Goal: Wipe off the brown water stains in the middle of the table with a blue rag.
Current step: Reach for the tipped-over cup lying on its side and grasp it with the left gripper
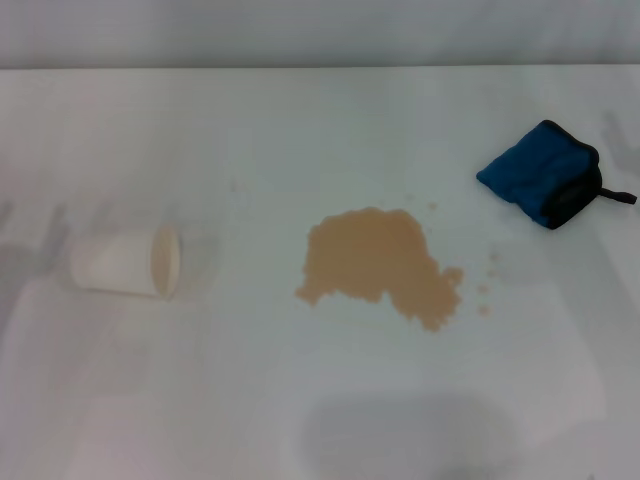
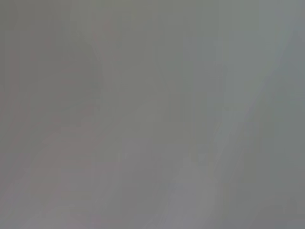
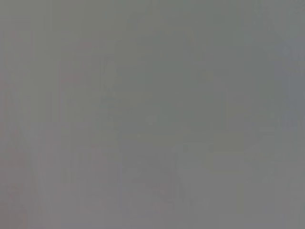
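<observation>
The brown water stains (image 1: 378, 262) form a tan blotch in the middle of the white table (image 1: 320, 400), with a few tiny droplets to its right. The blue rag (image 1: 540, 173), folded, with black edging and a small black loop, lies at the far right, apart from the blotch. Neither gripper shows in the head view. Both wrist views show only plain grey, with none of the task's things in them.
A white paper cup (image 1: 128, 262) with a beige inside lies on its side at the left, its mouth towards the blotch. The table's far edge runs along the top of the head view.
</observation>
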Robot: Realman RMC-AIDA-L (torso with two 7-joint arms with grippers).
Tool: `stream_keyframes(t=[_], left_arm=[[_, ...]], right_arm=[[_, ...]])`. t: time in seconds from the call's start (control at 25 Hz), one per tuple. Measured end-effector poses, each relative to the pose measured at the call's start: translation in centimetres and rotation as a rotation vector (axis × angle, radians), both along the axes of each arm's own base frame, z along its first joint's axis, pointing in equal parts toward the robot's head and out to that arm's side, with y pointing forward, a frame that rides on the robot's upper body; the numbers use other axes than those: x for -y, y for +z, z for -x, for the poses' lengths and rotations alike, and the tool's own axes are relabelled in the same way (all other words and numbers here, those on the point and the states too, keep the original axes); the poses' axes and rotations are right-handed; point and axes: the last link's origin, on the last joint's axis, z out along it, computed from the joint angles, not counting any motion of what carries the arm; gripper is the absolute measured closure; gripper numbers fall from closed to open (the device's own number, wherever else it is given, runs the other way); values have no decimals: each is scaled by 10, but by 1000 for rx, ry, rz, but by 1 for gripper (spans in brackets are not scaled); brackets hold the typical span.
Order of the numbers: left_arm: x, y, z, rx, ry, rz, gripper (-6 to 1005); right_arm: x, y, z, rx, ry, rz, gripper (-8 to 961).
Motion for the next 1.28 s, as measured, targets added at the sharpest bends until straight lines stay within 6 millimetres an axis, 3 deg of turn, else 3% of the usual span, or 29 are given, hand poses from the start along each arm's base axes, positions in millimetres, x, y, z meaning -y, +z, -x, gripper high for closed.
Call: stream_keyframes(t=[0.28, 0.36, 0.4, 0.6, 0.92, 0.96, 1.08, 1.28], left_arm=[[-47, 42, -8, 44, -102, 205, 267], [-50, 44, -9, 31, -111, 226, 267], [-65, 53, -21, -62, -166, 321, 267], [-90, 62, -50, -362, -290, 524, 267], [-119, 78, -77, -863, -363, 833, 266], [-119, 78, -77, -863, -363, 833, 266], [-127, 103, -94, -981, -393, 810, 266], [-128, 112, -112, -1058, -451, 876, 266]], right_arm=[[-1, 0, 1, -3, 0, 5, 245], [-1, 0, 0, -3, -1, 5, 245], [-1, 0, 0, -3, -1, 6, 245], [1, -1, -2, -6, -11, 9, 246], [1, 0, -4, -7, -16, 7, 246], [1, 0, -4, -7, -16, 6, 246], [1, 1, -4, -9, -18, 3, 246], [-1, 0, -4, -9, -25, 5, 245]])
